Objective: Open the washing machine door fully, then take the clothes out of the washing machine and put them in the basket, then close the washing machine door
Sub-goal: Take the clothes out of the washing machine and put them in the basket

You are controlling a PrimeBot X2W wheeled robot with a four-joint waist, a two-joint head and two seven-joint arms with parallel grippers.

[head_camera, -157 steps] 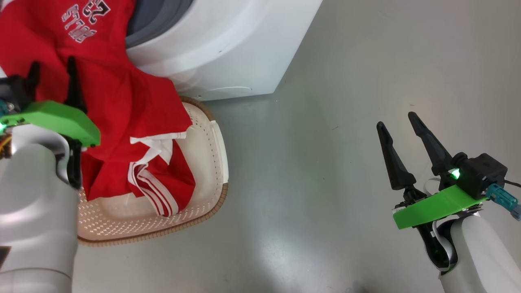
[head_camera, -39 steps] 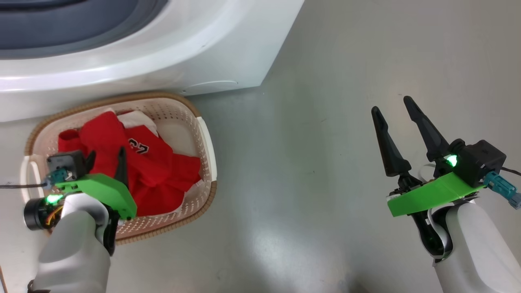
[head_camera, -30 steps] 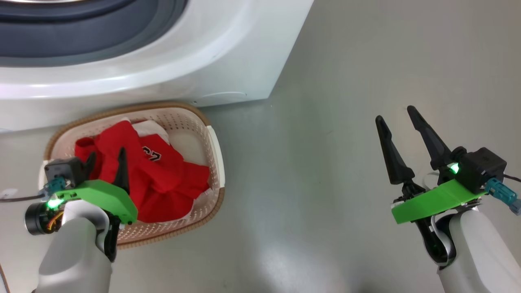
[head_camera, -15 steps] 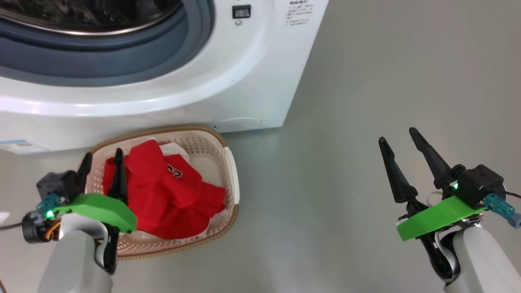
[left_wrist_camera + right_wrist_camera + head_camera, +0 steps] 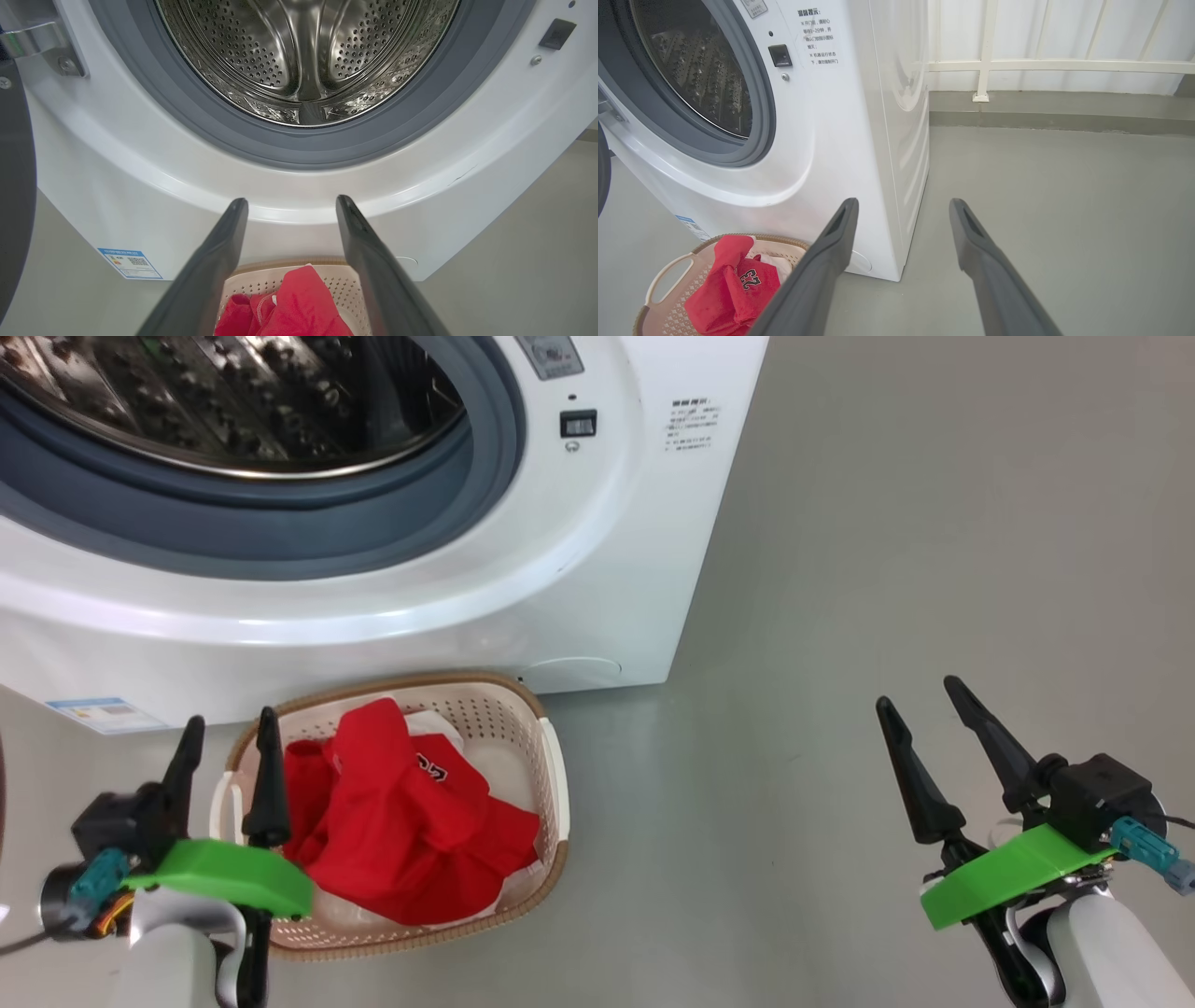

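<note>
Head view: the clothes (image 5: 411,821) lie heaped in the basket (image 5: 553,775) just before the washing machine (image 5: 597,569), left tool (image 5: 231,719) spread empty at the basket's left end, right tool (image 5: 917,693) spread empty well to the right; left wrist view: the washing machine door (image 5: 14,186) stands swung open at left; right wrist view: basket near left
</note>
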